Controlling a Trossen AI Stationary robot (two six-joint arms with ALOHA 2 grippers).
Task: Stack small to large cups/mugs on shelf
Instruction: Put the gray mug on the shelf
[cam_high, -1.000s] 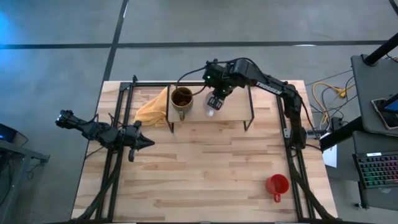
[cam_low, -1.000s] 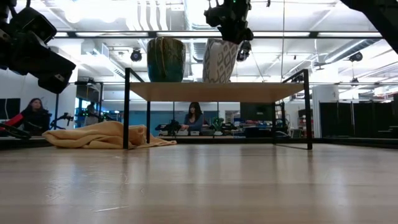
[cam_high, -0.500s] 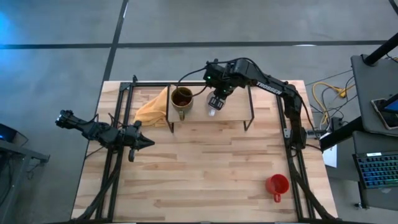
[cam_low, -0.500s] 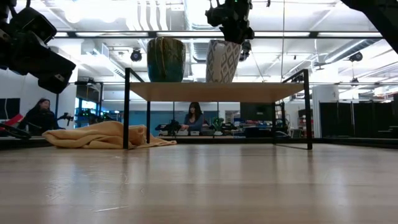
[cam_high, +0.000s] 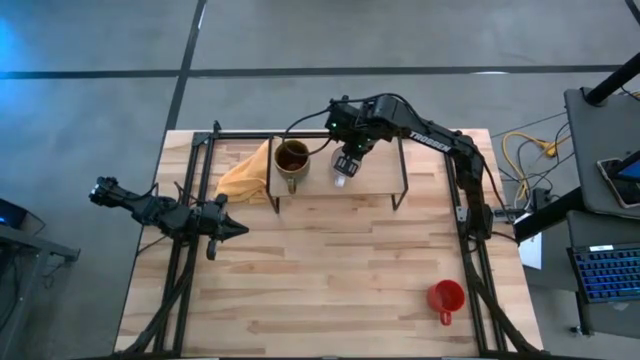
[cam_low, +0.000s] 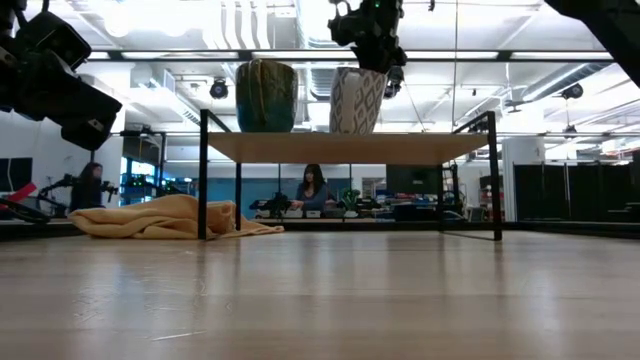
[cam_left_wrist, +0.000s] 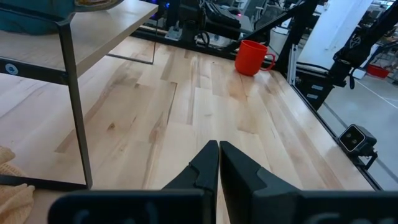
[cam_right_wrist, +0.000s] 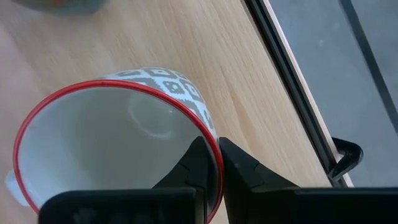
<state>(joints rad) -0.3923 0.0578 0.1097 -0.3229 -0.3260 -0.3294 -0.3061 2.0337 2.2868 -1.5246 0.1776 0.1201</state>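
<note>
1. The left end effector (cam_high: 228, 229), fingers pressed together and empty, waited over the surface (cam_high: 330, 290).
2. The olive mug (cam_high: 291, 160) stood on the shelf (cam_high: 375, 184).
3. The right end effector (cam_high: 346, 162) pinched the white mug (cam_high: 342, 176) by its rim, just beside the olive one.
4. The red mug (cam_high: 446, 297) lay well apart, nearer the right arm.

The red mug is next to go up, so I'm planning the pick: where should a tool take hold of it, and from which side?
Probably the rim wall, from straight above. The red mug stands upright and alone on the table, mouth open upward, with nothing crowding it. Its handle points toward the table's front edge, so pinch the wall on a side away from the handle, one finger inside and one outside.
</note>
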